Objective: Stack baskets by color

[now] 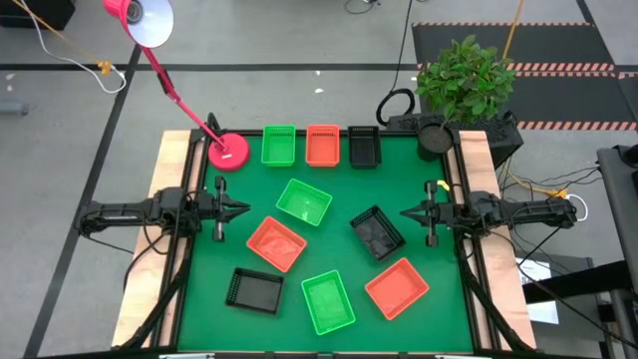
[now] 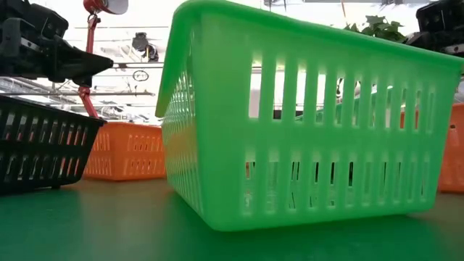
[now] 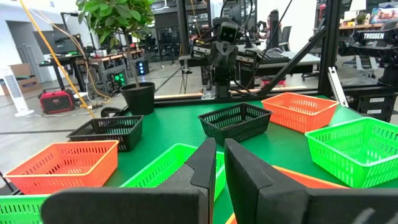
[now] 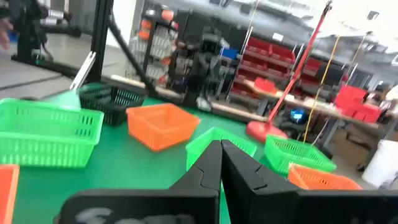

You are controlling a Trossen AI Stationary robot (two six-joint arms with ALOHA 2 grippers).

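Fingers first, from the high view: the left gripper point(image 1: 239, 209) hangs at the table's left edge with its tips nearly together and nothing between them, and the right gripper point(image 1: 407, 211) faces it from the right edge, pinched fully closed and empty. Along the far edge of the green table point(image 1: 399, 170) three baskets sit in a row: a green basket point(image 1: 278, 146), an orange basket point(image 1: 322, 145) and a black basket point(image 1: 364, 147), beside the pink lamp base point(image 1: 228, 153). Six more baskets lie scattered and well apart across the middle and near side, with bare mat between them and between the two grippers.

Low view: a near green basket point(image 2: 304, 123) fills most of the picture and hides the table's middle; a black basket point(image 2: 40, 145) is cut off at the left edge, with an orange one point(image 2: 127, 151) behind it.

Left wrist view: its own fingers point(image 3: 239, 168) show a narrow slit and grip nothing; a tilted green basket point(image 3: 158, 169) lies just beyond them, partly covered.

Right wrist view: its fingers point(image 4: 239, 168) meet at the tips; the picture is blurred, though an orange tilted basket point(image 4: 163, 124) is clear ahead.
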